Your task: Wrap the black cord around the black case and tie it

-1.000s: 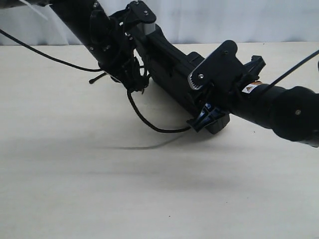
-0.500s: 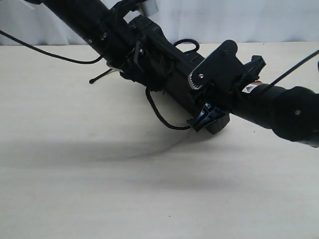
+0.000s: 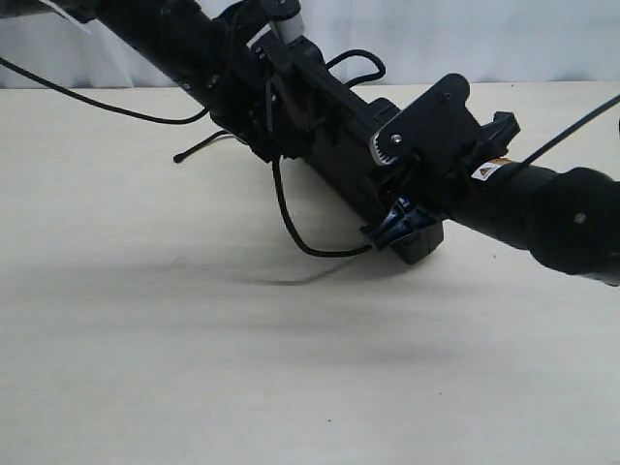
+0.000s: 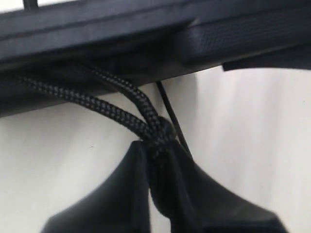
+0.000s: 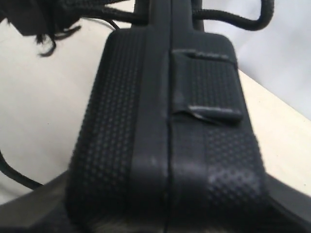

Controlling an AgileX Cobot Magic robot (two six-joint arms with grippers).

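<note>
Black cord (image 4: 97, 104) pinched in left fingers (image 4: 116, 194); right fingers (image 3: 421, 126) clamp black case (image 5: 146, 145) end.

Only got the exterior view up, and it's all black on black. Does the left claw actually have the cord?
Observer: Yes. Left wrist view: left claw shut on the black cord, two braided strands meeting at its fingertips.
Operator: Right side?
Observer: Right wrist view: right claw clamps the black case by its end, a latch tab facing the camera.
Operator: Frayed knot?
Observer: A frayed bit shows past the case's far end, clear of the right claw.
</note>
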